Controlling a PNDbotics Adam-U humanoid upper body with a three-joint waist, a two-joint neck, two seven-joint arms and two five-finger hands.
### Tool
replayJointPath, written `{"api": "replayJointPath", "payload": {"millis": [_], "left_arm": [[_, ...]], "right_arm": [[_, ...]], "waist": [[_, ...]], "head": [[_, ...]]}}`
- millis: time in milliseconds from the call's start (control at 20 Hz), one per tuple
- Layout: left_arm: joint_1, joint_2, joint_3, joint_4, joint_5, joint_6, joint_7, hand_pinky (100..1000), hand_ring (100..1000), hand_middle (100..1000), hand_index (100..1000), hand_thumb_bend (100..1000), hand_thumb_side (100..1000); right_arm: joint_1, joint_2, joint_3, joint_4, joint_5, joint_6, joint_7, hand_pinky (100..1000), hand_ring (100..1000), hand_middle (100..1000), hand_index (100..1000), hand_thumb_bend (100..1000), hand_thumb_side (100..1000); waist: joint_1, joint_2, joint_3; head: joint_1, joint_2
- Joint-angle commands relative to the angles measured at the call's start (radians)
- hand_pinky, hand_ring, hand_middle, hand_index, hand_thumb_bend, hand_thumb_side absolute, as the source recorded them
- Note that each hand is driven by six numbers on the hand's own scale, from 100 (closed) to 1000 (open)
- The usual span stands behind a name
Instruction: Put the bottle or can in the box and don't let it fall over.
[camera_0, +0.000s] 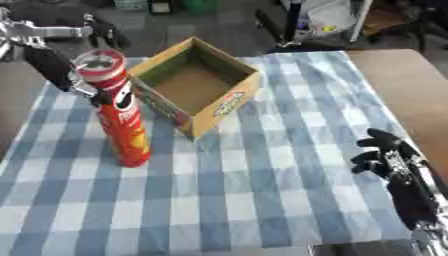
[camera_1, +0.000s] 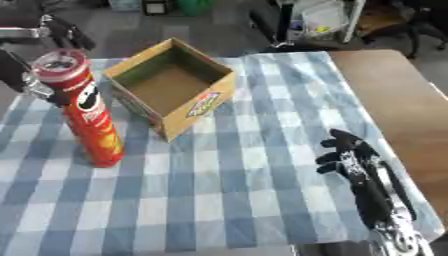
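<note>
The tall red Pringles can (camera_0: 118, 112) stood upright on the blue-and-white checked tablecloth (camera_0: 262, 200), just left of the open cardboard box (camera_0: 197, 85) and not yet inside it. The left hand (camera_0: 61, 70) was up at the can's top end, dark fingers against the left side of the tube just under the lid. Whether those fingers were actually wrapped round the can could not be told; its far side was out of sight. The can's base looked to be on the cloth, or very close to it.

So this read as the grasp stage, the very start of the job: can outside, box empty, its brown floor bare.

Over on the right, the right hand (camera_1: 350, 157) sat idle near the lower corner, fingers relaxed and holding nothing, well apart from both can and box.

The next move called for a lift high enough to clear the box's near wall, then a carry to the right and a straight, vertical set-down. With such a tall, narrow can held near its top, any tilt on release would likely tip it.
</note>
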Motion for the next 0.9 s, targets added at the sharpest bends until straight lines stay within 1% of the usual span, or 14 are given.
{"api": "replayJointPath", "payload": {"millis": [50,600,900], "left_arm": [[-0.018,0.010,0.010,0.005,-0.009,-0.203,-0.206,719,809,798,932,646,663],[-0.011,0.007,0.008,0.033,0.006,-0.190,-0.206,657,761,754,912,619,684],[-0.010,0.009,0.010,0.034,0.018,-0.180,-0.206,601,724,729,899,593,698]], "right_arm": [[-0.009,-0.016,-0.002,-0.006,0.003,-0.001,0.004,525,580,662,817,100,646],[-0.010,-0.015,-0.002,-0.004,0.003,-0.001,0.007,524,579,662,818,100,647],[-0.010,-0.015,-0.003,-0.003,0.004,-0.001,0.008,524,579,662,818,100,647]], "waist": [[0.001,-0.007,-0.001],[0.001,-0.006,-0.003],[0.001,-0.005,-0.003]], "head": [[-0.001,-0.005],[-0.003,-0.006],[-0.003,-0.006]]}}
